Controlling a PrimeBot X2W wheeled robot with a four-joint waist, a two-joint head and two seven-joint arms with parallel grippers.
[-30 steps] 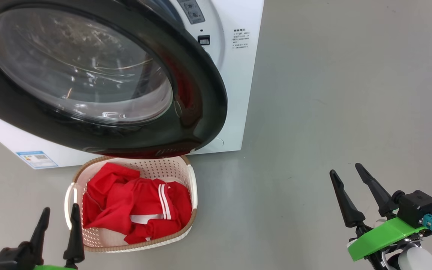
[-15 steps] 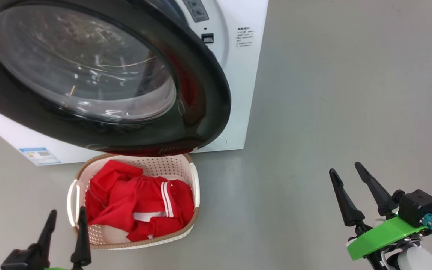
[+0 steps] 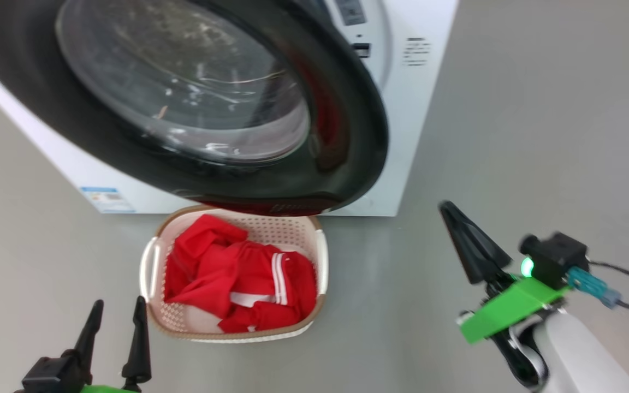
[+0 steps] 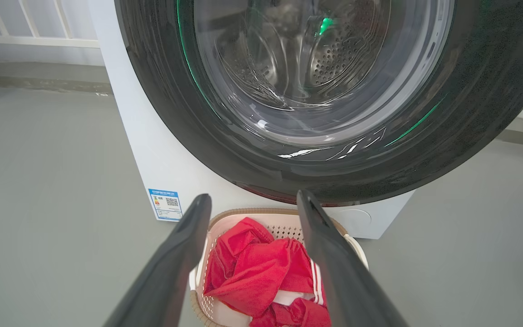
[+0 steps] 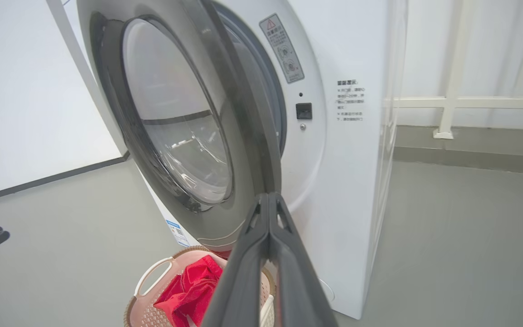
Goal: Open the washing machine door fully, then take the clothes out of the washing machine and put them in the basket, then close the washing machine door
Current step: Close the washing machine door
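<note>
Grey floor (image 3: 538, 109). We judge round black-rimmed glass door (image 3: 200, 103) stiff, hinged: push its free rim. Jaws: right gripper (image 3: 451, 214) clenched empty, left gripper (image 3: 119, 303) released.

Grey floor (image 3: 538, 109), white railing (image 5: 493, 102), white wall (image 5: 16, 91)

1 basket (image 3: 322, 261); maybe 2 garments (image 3: 221, 275)
</note>
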